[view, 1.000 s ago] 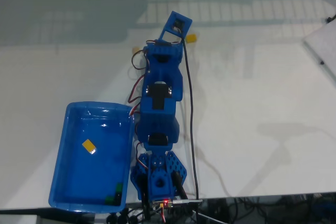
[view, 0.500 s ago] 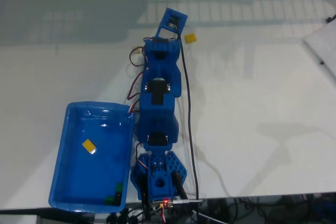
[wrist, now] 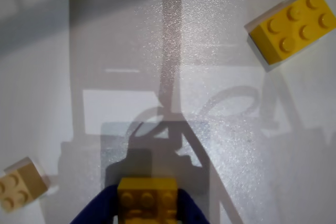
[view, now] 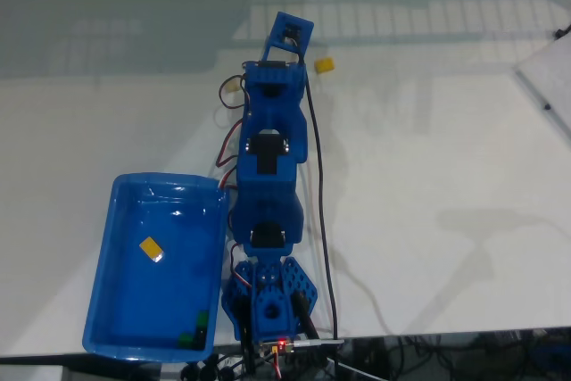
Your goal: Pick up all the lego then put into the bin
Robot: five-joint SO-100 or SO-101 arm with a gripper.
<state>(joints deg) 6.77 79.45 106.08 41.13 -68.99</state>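
Note:
In the wrist view my gripper (wrist: 147,206) is closing on a yellow lego (wrist: 147,196), its blue fingers (wrist: 97,211) on either side at the bottom edge. Another yellow lego (wrist: 292,24) lies on the white table at the top right, and a pale tan lego (wrist: 18,185) lies at the lower left. In the fixed view the blue arm (view: 272,144) reaches toward the far side, with a yellow lego (view: 323,65) to its right and the tan lego (view: 230,87) to its left. The blue bin (view: 103,274) at the lower left holds one yellow lego (view: 152,248).
Small green and dark pieces (view: 196,331) sit in the bin's near corner. A black cable (view: 323,220) runs along the arm's right side. A white board (view: 549,86) lies at the table's right edge. The table's near edge is at the bottom of the fixed view.
The arm's tip has swung a little to the left and farther away, off the yellow lego on its right, which now shows fully.

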